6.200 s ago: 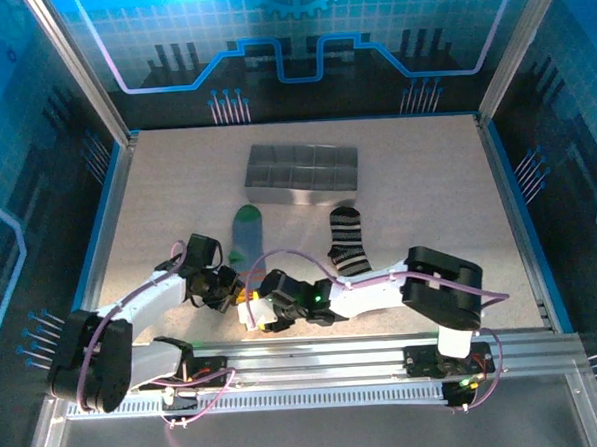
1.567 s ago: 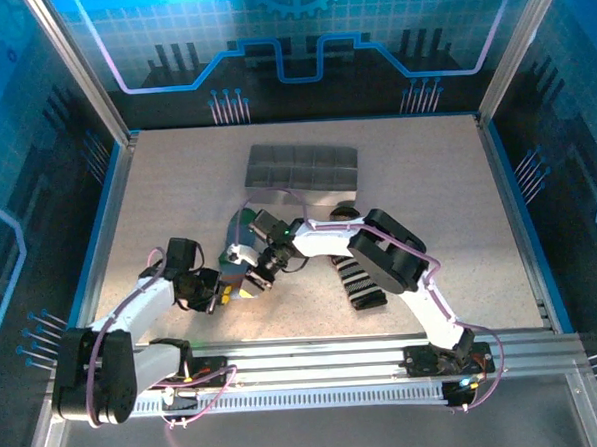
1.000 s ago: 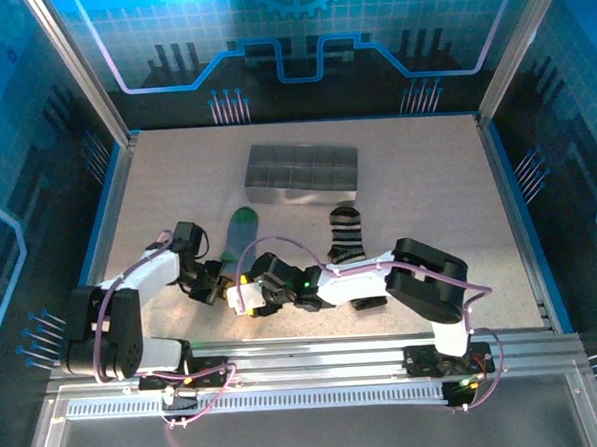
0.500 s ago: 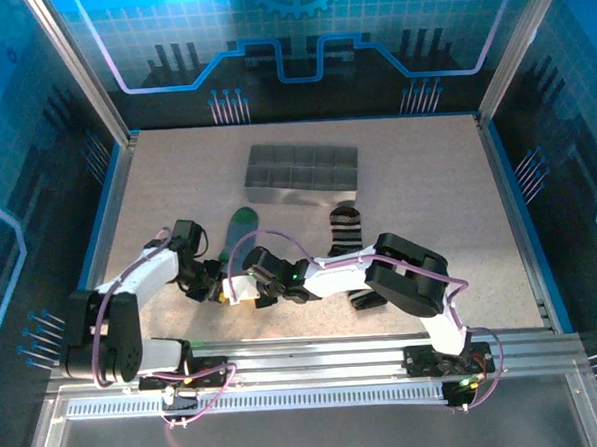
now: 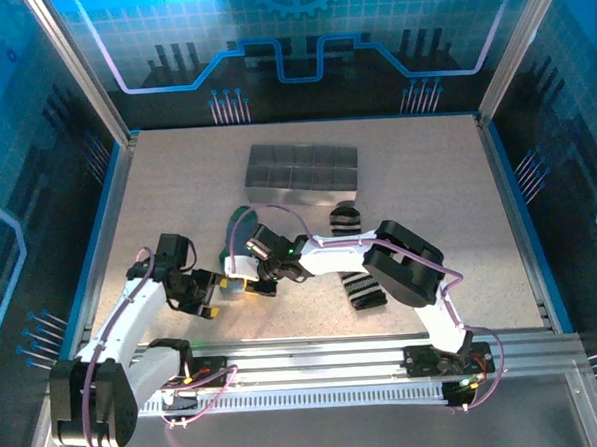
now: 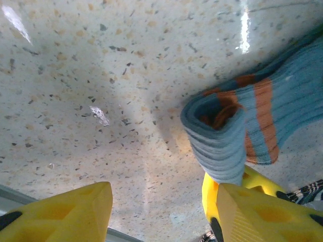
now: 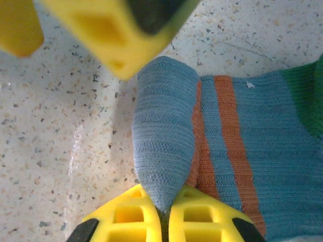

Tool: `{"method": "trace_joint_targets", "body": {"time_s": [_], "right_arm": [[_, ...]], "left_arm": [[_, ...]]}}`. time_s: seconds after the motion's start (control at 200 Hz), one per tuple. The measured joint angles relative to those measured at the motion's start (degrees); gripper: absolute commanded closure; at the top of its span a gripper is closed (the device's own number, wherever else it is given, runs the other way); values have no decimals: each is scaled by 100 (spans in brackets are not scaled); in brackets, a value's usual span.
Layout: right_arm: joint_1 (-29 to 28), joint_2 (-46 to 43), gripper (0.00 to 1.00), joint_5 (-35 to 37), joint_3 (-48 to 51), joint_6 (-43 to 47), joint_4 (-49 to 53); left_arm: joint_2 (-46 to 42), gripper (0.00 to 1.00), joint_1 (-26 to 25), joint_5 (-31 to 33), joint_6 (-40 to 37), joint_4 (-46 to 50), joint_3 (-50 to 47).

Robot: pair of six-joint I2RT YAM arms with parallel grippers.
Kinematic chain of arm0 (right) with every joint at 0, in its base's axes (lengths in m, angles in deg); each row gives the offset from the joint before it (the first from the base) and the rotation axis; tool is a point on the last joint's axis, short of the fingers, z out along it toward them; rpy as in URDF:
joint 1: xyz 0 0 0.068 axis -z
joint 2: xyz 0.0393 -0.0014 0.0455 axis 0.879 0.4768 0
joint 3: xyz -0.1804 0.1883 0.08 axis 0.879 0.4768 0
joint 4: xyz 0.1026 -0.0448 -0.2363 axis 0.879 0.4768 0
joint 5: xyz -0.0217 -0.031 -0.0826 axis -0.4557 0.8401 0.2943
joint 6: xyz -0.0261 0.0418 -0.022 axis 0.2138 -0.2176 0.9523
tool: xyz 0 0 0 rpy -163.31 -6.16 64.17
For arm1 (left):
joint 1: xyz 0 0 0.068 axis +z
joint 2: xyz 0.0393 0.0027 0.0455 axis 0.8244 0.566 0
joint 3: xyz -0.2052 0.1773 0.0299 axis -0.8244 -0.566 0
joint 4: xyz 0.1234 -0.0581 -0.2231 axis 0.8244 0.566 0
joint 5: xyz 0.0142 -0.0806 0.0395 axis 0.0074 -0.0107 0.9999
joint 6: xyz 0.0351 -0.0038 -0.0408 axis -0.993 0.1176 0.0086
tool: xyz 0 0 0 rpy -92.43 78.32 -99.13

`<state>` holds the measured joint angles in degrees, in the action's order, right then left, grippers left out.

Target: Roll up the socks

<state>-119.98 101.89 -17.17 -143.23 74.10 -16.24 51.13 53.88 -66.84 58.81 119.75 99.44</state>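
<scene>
The right arm is stretched low across the worktop point(image 5: 426, 177), and the folded end of the grey-blue sock point(image 7: 166, 146), left of centre, is pinched by the right fingers point(image 7: 131, 217). The left fingers point(image 6: 65, 212) are held spread just beside it, nothing grasped.

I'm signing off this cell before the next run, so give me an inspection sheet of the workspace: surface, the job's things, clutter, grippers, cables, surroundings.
Surface: speckled table, no spills seen.
Job's things: grey-blue sock lying flat, its near end folded over; striped sock to its right, partly hidden.
Clutter: grey tray at the far side, nothing seen in it.
Grippers: right gripper shut on the sock's fold; left gripper open, holding nothing, close beside the fold.
Cables: purple cables looped along both arms.
Surroundings: blue-lit walls with circuit and gear patterns; metal frame around the table.
</scene>
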Motion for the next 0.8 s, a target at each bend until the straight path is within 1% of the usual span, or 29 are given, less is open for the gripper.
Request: {"method": "trace_joint_targets", "body": {"time_s": [0.23,0.395,0.505,0.595,0.705,0.745,0.8], "right_arm": [[238,278,100,-791,-385,-758,319],[389,463,100,-1292,-595,-1217,470],[428,588,100,-1517,-758,-1427,601],[455,699,100,-1698,-911,-1635,704],[492,748,100,-1849,-946,-1840,734],[492,741,96,-1856,-905,-1880,678],[492,662,91,-1829,-723,-1895,472]], "left_arm": [[-4,42,-7,-155,286,-852,-238],[243,46,-61,-214,417,-1528,-494],[568,56,-72,-214,461,-1862,-586],[761,74,-79,-201,468,-2079,-581],[970,86,-83,-181,455,-2107,-514],[1047,90,-83,-179,435,-2065,-466],[1147,93,-83,-192,350,-1996,-396]]}}
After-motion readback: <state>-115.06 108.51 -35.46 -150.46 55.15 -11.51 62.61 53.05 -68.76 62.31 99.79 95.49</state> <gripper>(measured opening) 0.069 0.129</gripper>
